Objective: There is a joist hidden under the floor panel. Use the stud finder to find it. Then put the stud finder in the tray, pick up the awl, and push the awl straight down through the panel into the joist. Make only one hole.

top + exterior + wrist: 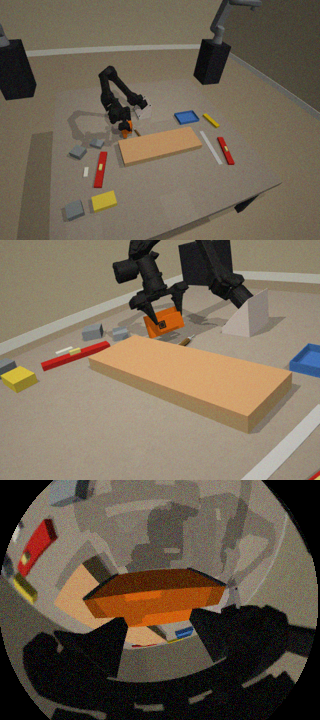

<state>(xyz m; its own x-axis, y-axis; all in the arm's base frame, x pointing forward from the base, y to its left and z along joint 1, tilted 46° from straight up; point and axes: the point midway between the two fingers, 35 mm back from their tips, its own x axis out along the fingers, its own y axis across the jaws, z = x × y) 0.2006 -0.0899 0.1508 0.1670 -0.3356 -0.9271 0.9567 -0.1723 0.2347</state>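
Observation:
My gripper [169,319] [158,611] is shut on the orange stud finder [169,326] [155,600] [125,133], which it holds tilted and raised above the table, behind the panel's left end. The floor panel [160,145] [191,369] [75,592] is a tan slab lying flat; the joist is hidden. The awl [137,133] [184,341] lies on the table close behind the panel, its brown handle towards the panel and partly hidden by it in the exterior view. The blue tray [186,117] [307,360] [184,633] is empty, at the back right beyond the panel.
A pale wedge-shaped block [144,111] [248,317] stands behind the awl by the arm. Left of the panel are a red level [97,178], grey blocks [78,151] and a yellow block [104,201]. Right are a white strip [210,147], another red level [228,157] and a yellow bar [211,120].

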